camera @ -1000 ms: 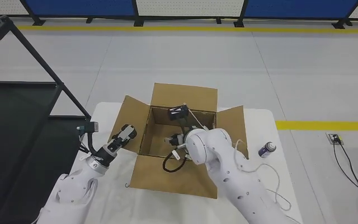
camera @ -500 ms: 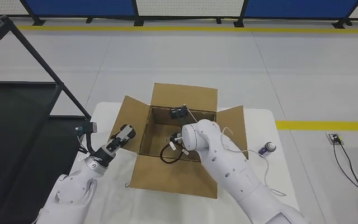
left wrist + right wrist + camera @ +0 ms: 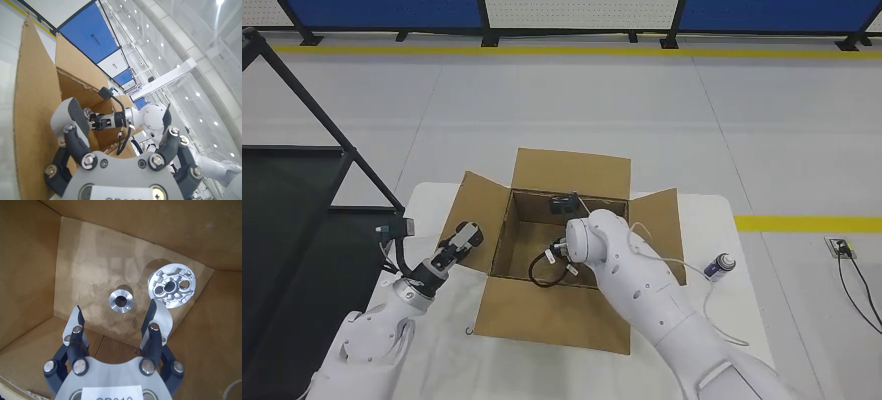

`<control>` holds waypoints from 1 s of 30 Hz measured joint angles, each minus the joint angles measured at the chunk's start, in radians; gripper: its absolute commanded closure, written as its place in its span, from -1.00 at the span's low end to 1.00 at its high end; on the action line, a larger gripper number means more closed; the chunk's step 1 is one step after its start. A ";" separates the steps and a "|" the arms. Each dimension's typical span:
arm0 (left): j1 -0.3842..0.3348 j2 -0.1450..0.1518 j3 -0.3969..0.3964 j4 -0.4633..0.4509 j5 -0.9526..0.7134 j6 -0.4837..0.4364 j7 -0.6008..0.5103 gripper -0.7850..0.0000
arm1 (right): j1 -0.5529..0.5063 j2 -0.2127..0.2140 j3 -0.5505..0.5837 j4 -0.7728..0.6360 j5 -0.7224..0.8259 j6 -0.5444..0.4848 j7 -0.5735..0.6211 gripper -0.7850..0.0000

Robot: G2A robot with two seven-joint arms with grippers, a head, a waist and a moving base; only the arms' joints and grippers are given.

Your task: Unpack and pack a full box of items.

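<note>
Right claw released inside box, left claw released beside it, white table, grey floor

Inside the box, bare floor surrounds the metal cylinder; the toothed disc stands near it by a corner, a gap between them. The right gripper, fingers spread, hangs above the cylinder, hemmed by the walls. Outside, the left flap stands between the left gripper and the opening.
</note>
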State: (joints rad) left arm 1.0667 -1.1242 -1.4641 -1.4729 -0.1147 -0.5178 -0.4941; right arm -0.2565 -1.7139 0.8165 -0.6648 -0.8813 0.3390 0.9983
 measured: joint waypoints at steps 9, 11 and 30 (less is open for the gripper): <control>-0.002 0.001 -0.002 0.005 -0.001 -0.001 0.000 -1.00 | 0.042 -0.040 -0.016 0.131 0.028 0.009 -0.067 -0.28; -0.002 0.001 -0.002 0.007 -0.001 -0.001 0.000 -1.00 | 0.050 -0.049 -0.020 0.158 0.033 0.009 -0.080 -0.29; -0.002 0.003 -0.005 0.011 0.002 0.001 0.002 -1.00 | 0.103 -0.116 -0.030 0.339 0.070 -0.019 -0.172 0.08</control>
State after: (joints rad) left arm 1.0648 -1.1215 -1.4688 -1.4616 -0.1129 -0.5165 -0.4918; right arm -0.1539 -1.8297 0.7868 -0.3259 -0.8116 0.3200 0.8266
